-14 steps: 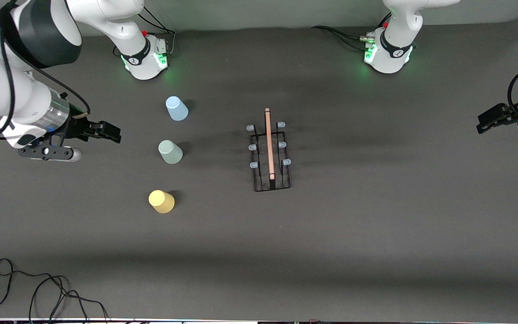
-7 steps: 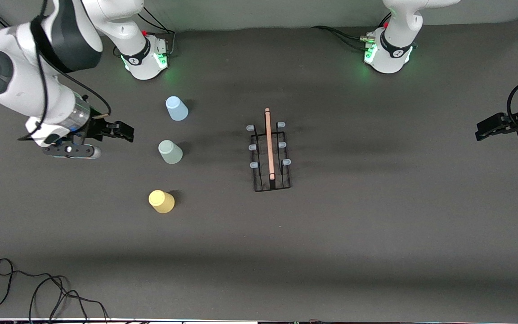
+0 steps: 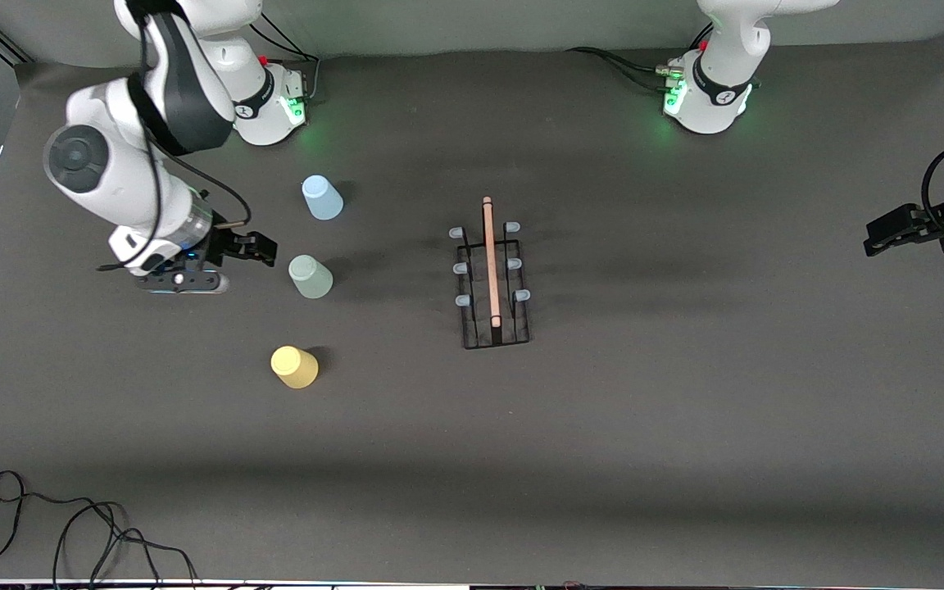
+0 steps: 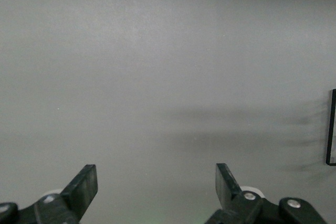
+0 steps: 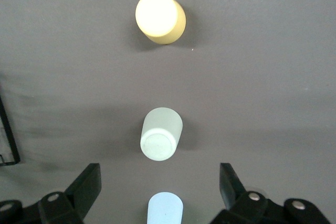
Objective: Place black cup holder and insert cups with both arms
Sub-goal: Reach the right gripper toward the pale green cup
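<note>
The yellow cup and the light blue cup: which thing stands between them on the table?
The mint green cup stands between the yellow cup and the light blue cup, seen in the front view.

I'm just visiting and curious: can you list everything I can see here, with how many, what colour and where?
black cup holder: one, black wire with a pale wooden rod, mid-table.
light blue cup: one, upside down, farthest from the front camera.
mint green cup: one, upside down, middle of the row.
yellow cup: one, upside down, nearest the front camera.
cables: black, loose, at the table's near edge.
right gripper: black, open, beside the mint green cup.
left gripper: black, open, waiting at its end of the table.
</note>
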Motion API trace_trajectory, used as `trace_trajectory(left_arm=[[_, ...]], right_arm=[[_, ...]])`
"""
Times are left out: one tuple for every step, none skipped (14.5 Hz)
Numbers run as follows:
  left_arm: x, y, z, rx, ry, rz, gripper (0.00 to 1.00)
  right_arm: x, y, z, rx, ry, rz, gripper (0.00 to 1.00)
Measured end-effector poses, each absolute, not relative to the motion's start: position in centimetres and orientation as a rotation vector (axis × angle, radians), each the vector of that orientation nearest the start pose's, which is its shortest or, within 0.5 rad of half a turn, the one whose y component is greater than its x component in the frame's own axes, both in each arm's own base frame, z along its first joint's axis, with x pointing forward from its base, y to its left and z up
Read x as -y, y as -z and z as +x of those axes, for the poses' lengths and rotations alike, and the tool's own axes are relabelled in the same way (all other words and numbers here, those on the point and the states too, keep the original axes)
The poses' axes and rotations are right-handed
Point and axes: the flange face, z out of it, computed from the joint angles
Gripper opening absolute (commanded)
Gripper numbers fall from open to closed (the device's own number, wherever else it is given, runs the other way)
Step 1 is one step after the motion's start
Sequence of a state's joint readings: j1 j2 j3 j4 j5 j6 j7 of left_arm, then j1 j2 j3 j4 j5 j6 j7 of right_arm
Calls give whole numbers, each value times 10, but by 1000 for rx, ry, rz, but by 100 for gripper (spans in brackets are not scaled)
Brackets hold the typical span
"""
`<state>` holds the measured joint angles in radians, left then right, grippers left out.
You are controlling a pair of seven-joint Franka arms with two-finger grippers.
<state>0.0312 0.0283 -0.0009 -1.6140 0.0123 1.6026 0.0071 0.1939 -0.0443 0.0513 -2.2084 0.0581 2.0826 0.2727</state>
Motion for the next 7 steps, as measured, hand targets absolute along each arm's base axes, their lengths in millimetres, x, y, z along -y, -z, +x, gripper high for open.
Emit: trace_trajectory(left_arm=[[-18, -591, 564, 34, -64, -3131, 100], [-16, -590, 564, 30, -66, -3134, 100], [-13, -588, 565, 22, -72, -3136, 100], [-9, -584, 567, 12, -82, -3136, 100], [-6, -580, 570, 4, -92, -3136, 100], [-5, -577, 572, -1, -100, -3136, 100], [-4, -576, 574, -4, -102, -3136, 100]], right_arm=[[-127, -381, 493, -92, -132, -3112, 100], [-126, -369, 490, -95, -121, -3112, 100], [-125, -356, 488, -97, -116, -3111, 100], [-124, -343, 487, -100, -119, -3112, 100], [-124, -330, 486, -102, -121, -3112, 100], [-124, -318, 487, -104, -122, -3113, 100], [-124, -305, 488, -105, -128, -3113, 100]])
